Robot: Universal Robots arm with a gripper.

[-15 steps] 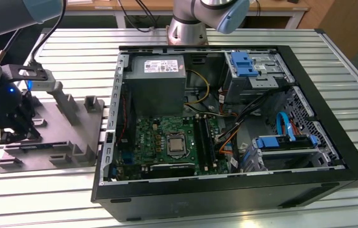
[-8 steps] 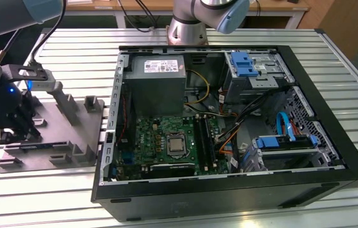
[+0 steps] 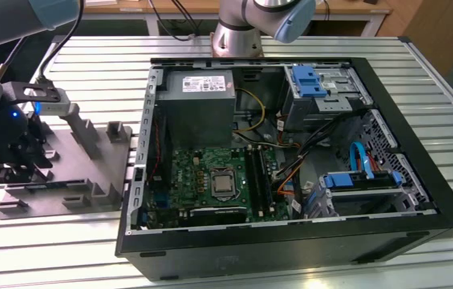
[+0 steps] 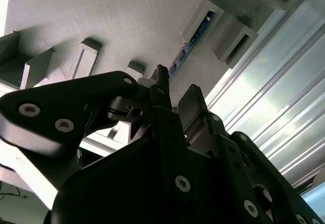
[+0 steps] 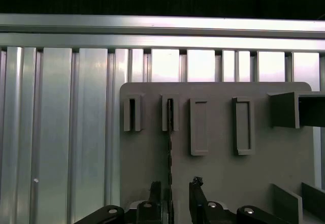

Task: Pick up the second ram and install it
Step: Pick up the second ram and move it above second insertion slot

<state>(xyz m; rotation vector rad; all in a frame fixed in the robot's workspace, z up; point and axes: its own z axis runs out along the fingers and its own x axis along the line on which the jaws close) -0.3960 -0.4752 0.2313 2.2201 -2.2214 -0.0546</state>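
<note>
The second ram (image 5: 170, 132) is a thin dark strip standing on edge in a slot of the grey fixture plate (image 5: 218, 178). In the second wrist view the ram (image 4: 189, 43) runs from its slot toward the fingertips. My gripper (image 5: 175, 189) is open and low over the plate, one finger on each side of the strip's near end. One fingertip (image 5: 155, 188) is close to the strip; the other (image 5: 196, 183) stands a little off it. In the exterior view the gripper (image 3: 17, 164) hangs over the fixture plate (image 3: 89, 174) at the exterior view's left.
An open computer case (image 3: 290, 241) lies to the exterior view's right of the fixture, with the green motherboard (image 3: 210, 180) and its long black memory slots (image 3: 256, 174) inside. Raised grey blocks (image 3: 115, 131) stand on the fixture. The table is ribbed aluminium (image 5: 61, 132).
</note>
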